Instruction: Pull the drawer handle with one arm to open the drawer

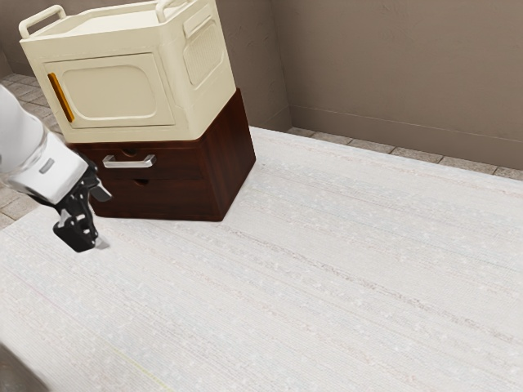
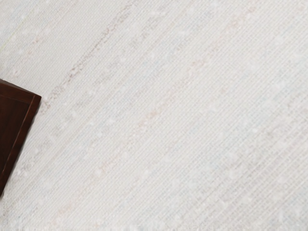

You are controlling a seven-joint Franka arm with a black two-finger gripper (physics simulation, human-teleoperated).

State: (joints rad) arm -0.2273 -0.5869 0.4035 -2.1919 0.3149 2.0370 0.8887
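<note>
Room: brown walls (image 1: 392,65), tiled floor (image 1: 409,153) | one white table (image 1: 327,269), faintly streaked | one cream box (image 1: 196,90), standing on one dark cabinet (image 1: 233,159) near table's far edge, exterior view's left | two drawer fronts (image 1: 184,196), both closed | one gripper (image 1: 105,219), fingers spread, apart from handle | one silver handle (image 1: 129,162), on upper drawer front

Clock hours taken from the exterior view's centre. Cabinet (image 1: 234,155), dark wood, 9 to 10 o'clock; upper drawer (image 1: 188,162) flush with the front, silver handle (image 1: 129,162). Box (image 1: 122,90), cream, on the cabinet, 10 o'clock; amber grip (image 1: 60,97) on its door. Arm (image 1: 23,143), white, 9 o'clock. Gripper (image 1: 103,219), black, fingers parted, apart from the handle, at its 7 o'clock. Table (image 1: 327,278), pale. Wall (image 1: 400,73), brown, 1 o'clock.
</note>
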